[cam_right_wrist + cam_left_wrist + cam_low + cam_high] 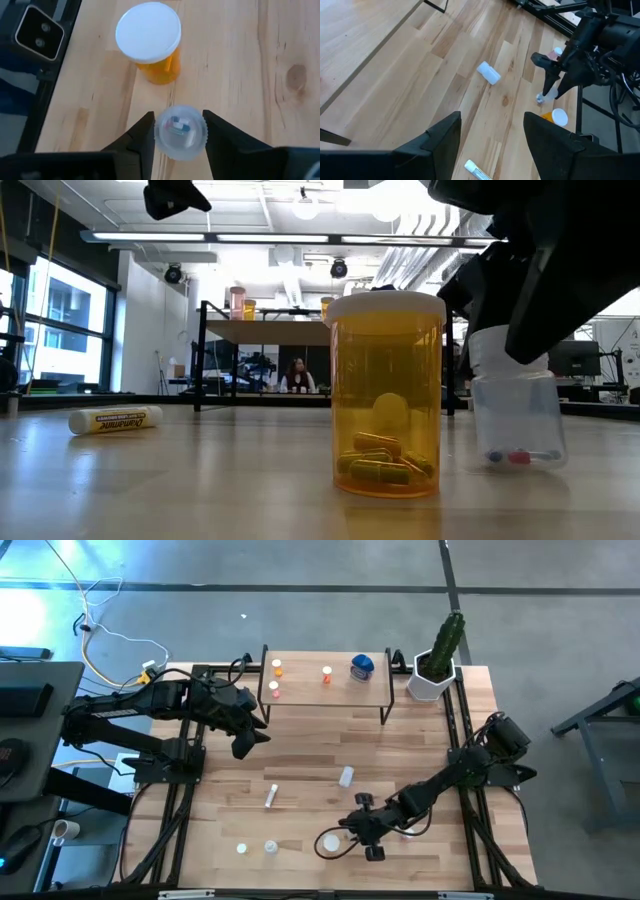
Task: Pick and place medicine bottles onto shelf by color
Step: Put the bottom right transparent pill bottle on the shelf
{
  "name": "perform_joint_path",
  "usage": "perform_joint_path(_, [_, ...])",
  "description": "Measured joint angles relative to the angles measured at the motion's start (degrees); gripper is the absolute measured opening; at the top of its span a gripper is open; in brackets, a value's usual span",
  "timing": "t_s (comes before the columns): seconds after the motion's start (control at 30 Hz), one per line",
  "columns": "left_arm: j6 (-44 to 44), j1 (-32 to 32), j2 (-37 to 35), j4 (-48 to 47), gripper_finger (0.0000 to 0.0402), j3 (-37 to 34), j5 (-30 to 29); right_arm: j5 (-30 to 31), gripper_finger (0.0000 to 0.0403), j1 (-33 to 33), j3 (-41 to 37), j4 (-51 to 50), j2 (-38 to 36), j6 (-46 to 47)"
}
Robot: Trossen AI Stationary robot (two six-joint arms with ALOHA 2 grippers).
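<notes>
- The step in hand is a pick: the right gripper (179, 131) pinches a clear vial (180, 132) standing upright just beside the orange bottle (152, 47), with a finger at each side of it.
- The left gripper (492, 140), fingers spread and empty, waits between that orange bottle and the shelf (320, 690).
- Next likely calls for a straight lift that does not knock the orange bottle, then a carry to the shelf's matching colour group.

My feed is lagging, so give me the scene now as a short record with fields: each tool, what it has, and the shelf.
right tool: fingers on both sides of the upright clear bottle, near table edge
neighbour: orange bottle, white cap, upright, apart from clear one
left tool: open, empty, above table near the shelf
shelf load: small orange bottles, blue bottle
</notes>
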Motion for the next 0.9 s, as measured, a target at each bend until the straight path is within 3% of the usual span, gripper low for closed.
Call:
perform_joint_path(0.3, [1.6,0.0,0.0,0.0,0.0207,0.0,0.0,2.4,0.0126,0.0,0.0,-1.5,-2.1,14.0])
perform_joint_path(0.67, [8.4,0.0,0.0,0.0,0.0207,0.0,0.0,24.3,0.0124,-2.6,0.0,-13.7,-13.9,29.5])
perform_joint_path(0.9, [11.1,0.1,0.0,0.0,0.0207,0.0,-0.2,31.0,0.0124,-11.3,0.0,-17.9,-21.6,29.2])
